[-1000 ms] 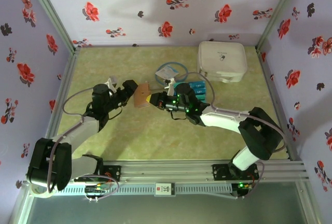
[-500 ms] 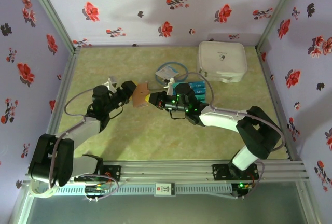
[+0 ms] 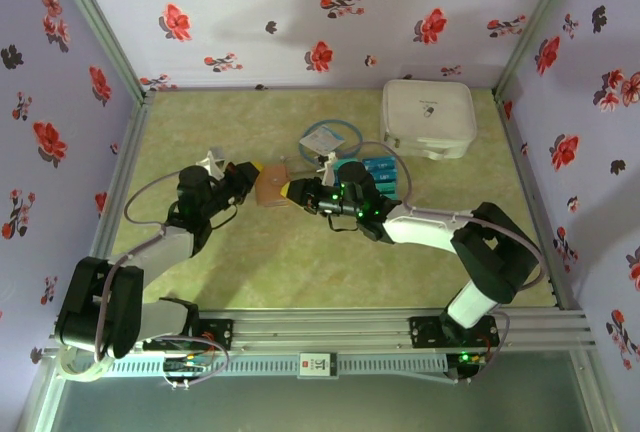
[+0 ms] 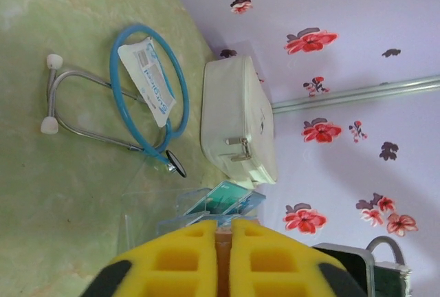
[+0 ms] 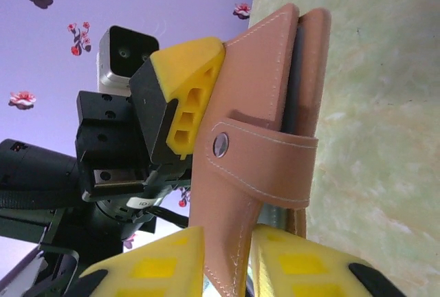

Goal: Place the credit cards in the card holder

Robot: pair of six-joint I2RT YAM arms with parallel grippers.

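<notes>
Since 1 s ago: wallet (image 3: 270,188) rotated slightly; arms barely shifted.
Top: wallet left of white case (image 3: 428,118), nearer the arms, pinched by L gripper (image 3: 251,172) as R gripper (image 3: 291,190) lets go. Cards (image 3: 372,172) just in front of case.
L wrist: fingers narrow, brown edge clamped.
R wrist: fingers release wallet's lower edge.

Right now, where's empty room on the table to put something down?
Bare: the wide near strip of table between the arms and front rail, and the far left corner. Crowded: the far right half, where stethoscope, credit cards and white case sit close, and mid-table, where the left gripper holds and right gripper releases the card holder.
</notes>
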